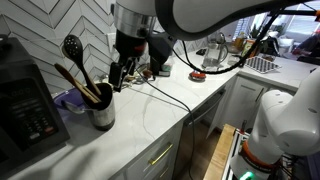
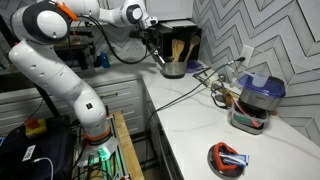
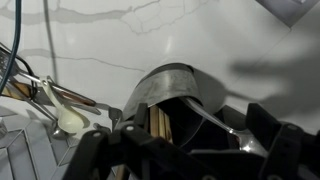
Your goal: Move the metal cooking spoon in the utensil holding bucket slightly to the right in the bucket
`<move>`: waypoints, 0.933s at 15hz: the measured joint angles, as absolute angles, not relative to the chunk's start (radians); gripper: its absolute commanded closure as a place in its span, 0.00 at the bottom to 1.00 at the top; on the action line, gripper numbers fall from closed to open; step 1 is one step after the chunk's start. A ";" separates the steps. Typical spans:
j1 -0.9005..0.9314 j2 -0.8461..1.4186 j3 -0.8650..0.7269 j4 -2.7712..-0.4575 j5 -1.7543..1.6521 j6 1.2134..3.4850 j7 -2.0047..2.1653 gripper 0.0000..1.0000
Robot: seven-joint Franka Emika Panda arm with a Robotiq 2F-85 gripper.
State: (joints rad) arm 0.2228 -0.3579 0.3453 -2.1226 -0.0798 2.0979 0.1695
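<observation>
The steel utensil bucket [image 1: 102, 112] stands on the white counter against the tiled wall and also shows in an exterior view [image 2: 173, 69]. It holds wooden utensils [image 1: 78, 82] and a black slotted spoon [image 1: 72, 47]. In the wrist view the bucket [image 3: 170, 85] lies just ahead. The metal cooking spoon [image 3: 214, 118] leans out of it, its bowl toward my right finger. My gripper [image 1: 121, 73] hangs above the bucket's rim, also seen in an exterior view [image 2: 155, 52]. In the wrist view the gripper [image 3: 190, 155] is open, its fingers spread either side of the spoon.
A black appliance [image 1: 25, 100] stands beside the bucket. A cable [image 1: 165, 95] runs across the counter. Loose spoons [image 3: 65, 112] lie on the counter near the bucket. A blue-lidded container [image 2: 258, 98] and a red object [image 2: 228, 157] sit further along. A dish rack [image 1: 262, 63] stands at the far end.
</observation>
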 measured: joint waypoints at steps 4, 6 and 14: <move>0.223 -0.344 0.343 -2.119 -0.083 2.102 0.156 0.00; 0.227 -0.333 0.353 -2.104 -0.087 2.132 0.152 0.00; 0.299 -0.160 0.389 -1.913 -0.051 2.261 0.051 0.09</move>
State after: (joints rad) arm 0.2988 -0.1600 0.3886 -1.9128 -0.0509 2.2606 0.0508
